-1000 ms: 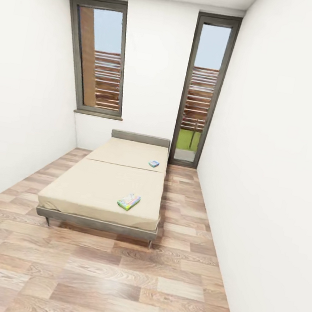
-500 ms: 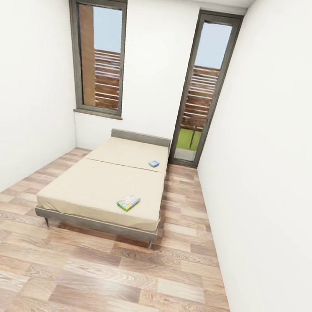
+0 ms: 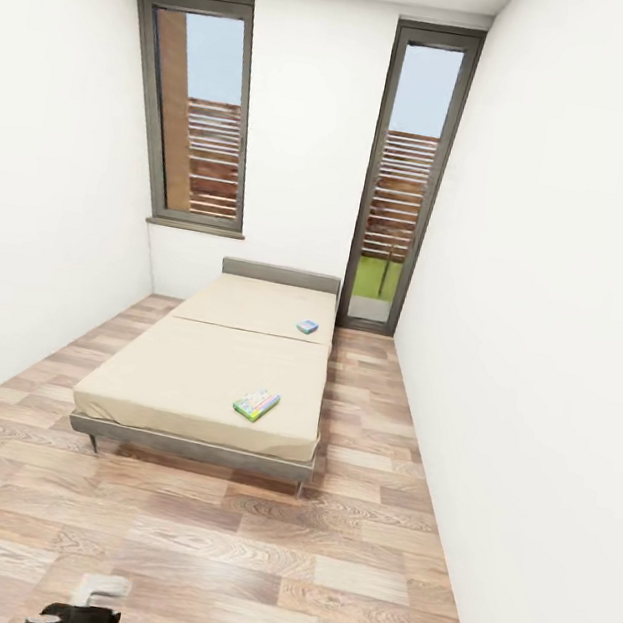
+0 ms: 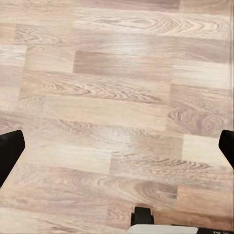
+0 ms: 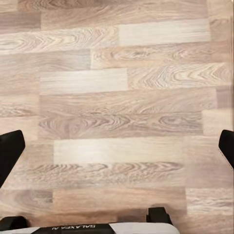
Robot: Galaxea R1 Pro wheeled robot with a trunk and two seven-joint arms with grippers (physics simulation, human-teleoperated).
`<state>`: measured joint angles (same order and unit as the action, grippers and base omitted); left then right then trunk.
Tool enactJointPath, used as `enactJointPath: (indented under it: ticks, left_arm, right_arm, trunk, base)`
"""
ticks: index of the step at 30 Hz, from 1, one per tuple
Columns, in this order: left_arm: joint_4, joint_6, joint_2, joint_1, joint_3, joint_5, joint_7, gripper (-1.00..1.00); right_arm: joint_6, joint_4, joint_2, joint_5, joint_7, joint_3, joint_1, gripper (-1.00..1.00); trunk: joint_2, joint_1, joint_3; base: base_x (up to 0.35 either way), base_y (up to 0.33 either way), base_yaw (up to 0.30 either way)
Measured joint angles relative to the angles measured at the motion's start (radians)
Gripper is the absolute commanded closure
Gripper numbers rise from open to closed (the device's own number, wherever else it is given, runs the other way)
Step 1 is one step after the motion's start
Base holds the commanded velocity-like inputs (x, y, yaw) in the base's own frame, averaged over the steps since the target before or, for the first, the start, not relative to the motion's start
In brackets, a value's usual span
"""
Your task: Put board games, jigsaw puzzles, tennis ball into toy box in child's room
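White "GALAXEA" lettering marks the right gripper (image 5: 92,229) over the wood-plank floor (image 5: 117,97).

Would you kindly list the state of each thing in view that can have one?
Blue board game: lying flat on the bed, near the headboard.
Multicoloured board game: lying flat on the bed, near its foot.
Left gripper: open, empty, over the wood floor.
Right gripper: open, empty, over the floor.

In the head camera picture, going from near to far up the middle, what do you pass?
Wood-plank floor → multicoloured flat game box on the cream-covered bed → small blue game box → grey padded headboard.
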<state>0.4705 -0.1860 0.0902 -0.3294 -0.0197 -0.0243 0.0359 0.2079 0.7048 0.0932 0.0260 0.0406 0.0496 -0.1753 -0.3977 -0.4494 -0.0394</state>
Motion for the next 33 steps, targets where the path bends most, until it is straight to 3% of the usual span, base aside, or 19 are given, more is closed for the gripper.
enactJointPath:
  ticks: [3, 8, 12, 13, 18, 20, 33]
  left_arm:
    - [0.136, -0.169, 0.000, -0.027, -0.029, -0.020, -0.036, -1.00]
    - [0.257, -0.259, 0.000, -0.069, -0.046, -0.036, -0.096, -1.00]
    - [0.349, -0.284, 0.007, -0.088, -0.052, -0.037, -0.175, -1.00]
    - [0.370, -0.290, 0.014, -0.091, -0.055, -0.038, -0.220, -1.00]
    - [0.402, -0.302, 0.032, -0.095, -0.065, -0.034, -0.369, -1.00]
    - [0.406, -0.302, 0.037, -0.096, -0.067, -0.031, -0.399, -1.00]
    - [0.409, -0.307, 0.123, -0.096, -0.080, -0.032, -0.438, -1.00]
  right_arm:
    - [0.089, 0.080, -0.001, 0.025, 0.001, 0.077, -0.018, -1.00]
    - [0.063, 0.087, -0.003, 0.033, 0.000, 0.138, -0.025, -1.00]
    - [0.003, 0.079, -0.004, 0.037, 0.002, 0.149, -0.025, -1.00]
    - [-0.011, 0.077, -0.004, 0.036, 0.003, 0.151, -0.024, -1.00]
    - [-0.031, 0.072, 0.001, 0.029, 0.005, 0.153, -0.022, -1.00]
    - [-0.036, 0.069, 0.005, 0.028, 0.006, 0.153, -0.022, -1.00]
    - [-0.111, -0.050, 0.011, 0.024, 0.007, 0.150, -0.022, -1.00]
  trunk:
    - [0.000, 0.000, 0.000]
    - [0.000, 0.000, 0.000]
    - [0.000, 0.000, 0.000]
    - [0.000, 0.000, 0.000]
    - [0.000, 0.000, 0.000]
    - [0.000, 0.000, 0.000]
    - [0.000, 0.001, 0.000]
  base:
    - [0.000, 0.000, 0.000]
    - [0.000, 0.000, 0.000]
    - [0.000, 0.000, 0.000]
    - [0.000, 0.000, 0.000]
    - [0.001, 0.000, 0.000]
    - [0.071, 0.000, 0.000]
    - [0.271, 0.098, 0.000]
